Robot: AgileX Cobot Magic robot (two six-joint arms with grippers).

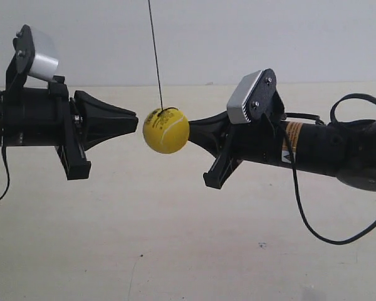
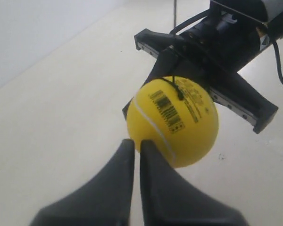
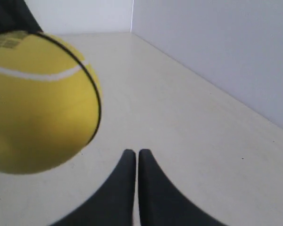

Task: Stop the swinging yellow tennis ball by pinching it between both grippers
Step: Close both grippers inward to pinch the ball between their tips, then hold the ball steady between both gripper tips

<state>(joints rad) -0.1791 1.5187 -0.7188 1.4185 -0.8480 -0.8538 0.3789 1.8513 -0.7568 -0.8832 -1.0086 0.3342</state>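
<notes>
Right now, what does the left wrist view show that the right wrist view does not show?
Only the left wrist view: the right arm behind the yellow tennis ball, and a barcode on the ball. Only the right wrist view: a wall corner. Both: the ball with its white seam and black string, plus shut tips, of the left gripper and of the right gripper.

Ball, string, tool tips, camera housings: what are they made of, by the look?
Yellow tennis ball: smooth, matte, no fuzz, crisp printed barcode; looks like foam or rubber, not felt.
String: thin black cord; fibre or wire unclear.
Left tool: matte black, probably plastic.
Camera housing: satin silver face, likely metal.
</notes>
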